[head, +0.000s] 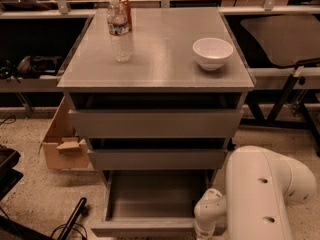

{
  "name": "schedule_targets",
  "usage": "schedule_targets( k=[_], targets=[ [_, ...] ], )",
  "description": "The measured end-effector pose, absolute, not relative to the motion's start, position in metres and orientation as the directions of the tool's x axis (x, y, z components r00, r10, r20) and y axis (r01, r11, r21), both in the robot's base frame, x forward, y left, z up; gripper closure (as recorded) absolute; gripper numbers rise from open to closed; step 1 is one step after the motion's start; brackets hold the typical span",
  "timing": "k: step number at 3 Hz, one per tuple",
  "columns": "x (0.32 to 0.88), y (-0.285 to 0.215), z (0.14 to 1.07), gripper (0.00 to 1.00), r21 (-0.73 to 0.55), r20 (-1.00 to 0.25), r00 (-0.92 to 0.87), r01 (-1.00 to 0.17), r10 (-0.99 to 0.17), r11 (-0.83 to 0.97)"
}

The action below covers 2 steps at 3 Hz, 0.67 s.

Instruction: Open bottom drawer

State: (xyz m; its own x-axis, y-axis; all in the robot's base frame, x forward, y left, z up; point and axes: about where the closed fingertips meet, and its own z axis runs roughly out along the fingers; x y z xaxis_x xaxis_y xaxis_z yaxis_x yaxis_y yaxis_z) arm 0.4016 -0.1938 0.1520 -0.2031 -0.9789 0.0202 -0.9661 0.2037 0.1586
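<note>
Gripper [202, 232] at bottom edge of frame, right of centre, by front lip of bottom drawer [145, 227]; whether apart or together, cannot tell. Drawer stands pulled out, grey tray exposed, below two taller drawer fronts [155, 124]. Cabinet top [165, 59]: water bottle [120, 34], label unreadable; red can [127, 9] behind it; white bowl [212, 53] at right.

We have a bulky, rounded white arm [262, 194] dotted with small dark holes, tapering to a knobby white wrist [210, 211]. Our gripper [201, 232], low at the view's bottom edge, looks perhaps tan.
</note>
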Motion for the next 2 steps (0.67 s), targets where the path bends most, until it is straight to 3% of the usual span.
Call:
schedule_targets(
  k=[2],
  targets=[
    [0.4091, -0.1948, 0.1543, 0.87, 0.159, 0.020, -0.203, -0.966, -0.979, 0.204]
  ],
)
